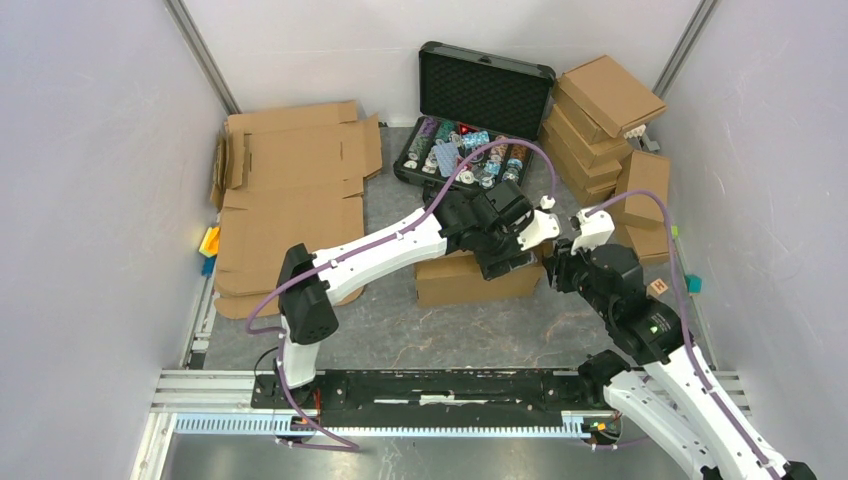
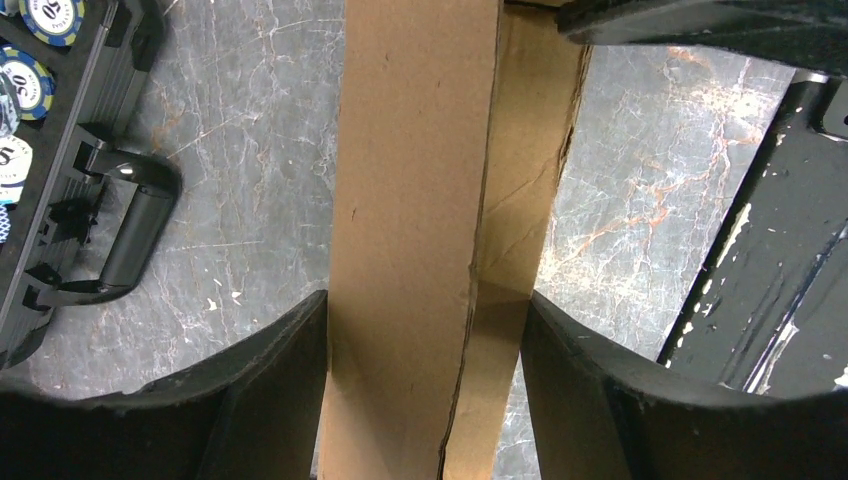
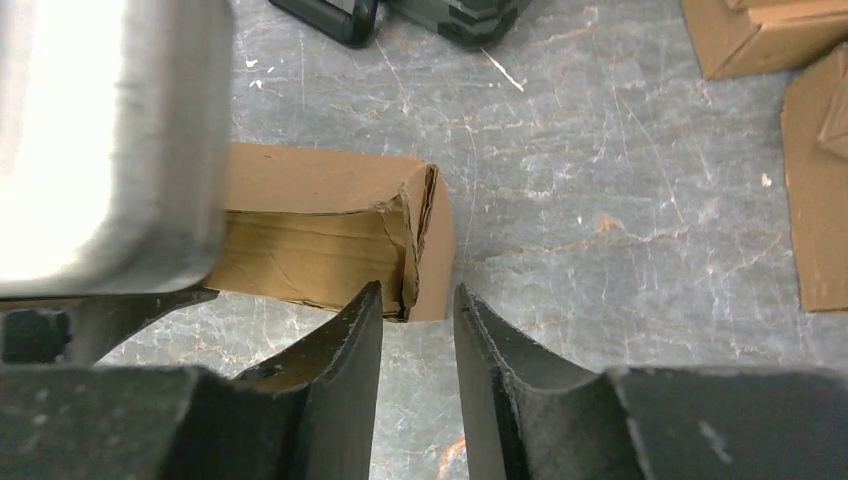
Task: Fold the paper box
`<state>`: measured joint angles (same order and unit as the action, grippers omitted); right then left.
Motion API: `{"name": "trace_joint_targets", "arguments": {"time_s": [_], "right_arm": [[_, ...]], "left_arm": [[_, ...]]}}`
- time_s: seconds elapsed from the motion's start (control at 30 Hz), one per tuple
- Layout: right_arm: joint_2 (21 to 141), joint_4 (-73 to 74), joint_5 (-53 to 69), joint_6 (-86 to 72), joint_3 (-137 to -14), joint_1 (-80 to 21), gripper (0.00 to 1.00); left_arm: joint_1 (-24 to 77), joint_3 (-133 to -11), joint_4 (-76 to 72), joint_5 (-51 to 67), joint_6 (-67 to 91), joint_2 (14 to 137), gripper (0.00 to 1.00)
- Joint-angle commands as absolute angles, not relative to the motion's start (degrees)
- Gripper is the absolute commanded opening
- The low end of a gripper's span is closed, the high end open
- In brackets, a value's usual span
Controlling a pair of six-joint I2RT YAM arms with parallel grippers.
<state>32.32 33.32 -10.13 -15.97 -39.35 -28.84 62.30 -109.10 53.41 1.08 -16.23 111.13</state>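
The paper box [image 1: 450, 282] is a folded brown cardboard mailer lying on the grey table in the middle of the top view. My left gripper [image 1: 505, 262] reaches down over its right part. In the left wrist view both black fingers [image 2: 270, 370] press against the long sides of the paper box [image 2: 410, 150], so my left gripper [image 2: 425, 300] is shut on it. My right gripper [image 1: 560, 268] hovers at the box's right end. Its fingertips stand slightly apart on either side of the box's torn corner [image 3: 420, 240].
An open black case [image 1: 480, 110] with colourful chips stands behind the box, its handle [image 2: 130, 235] close to my left fingers. Folded cardboard boxes [image 1: 600, 120] are stacked at the back right. Flat cardboard sheets [image 1: 290, 200] lie at the left.
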Motion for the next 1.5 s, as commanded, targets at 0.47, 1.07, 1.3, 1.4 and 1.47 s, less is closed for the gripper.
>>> {"name": "trace_joint_targets", "arguments": {"time_s": [0.47, 1.07, 1.3, 1.4, 1.47], "right_arm": [[29.53, 14.82, -8.54, -10.22, -31.11, -29.12, 0.13], [25.71, 13.67, -10.63, -10.62, -28.61, -29.17, 0.27], [28.22, 13.88, -11.26, -9.94, -32.86, -29.18, 0.26], [27.94, 13.92, -11.55, -10.04, -33.13, -29.17, 0.26], [27.8, 14.05, -11.51, -9.97, -33.22, -29.13, 0.2]], "left_arm": [[62.09, -108.37, 53.36, -0.57, -15.44, 109.89, 0.63], [61.85, -108.72, 53.35, -0.27, -14.96, 110.35, 0.61], [61.86, -108.63, 53.47, -0.26, -15.12, 110.28, 0.61], [61.87, -109.01, 54.03, -0.31, -15.24, 110.58, 0.6], [61.87, -109.16, 54.23, -0.39, -15.22, 110.65, 0.6]]}}
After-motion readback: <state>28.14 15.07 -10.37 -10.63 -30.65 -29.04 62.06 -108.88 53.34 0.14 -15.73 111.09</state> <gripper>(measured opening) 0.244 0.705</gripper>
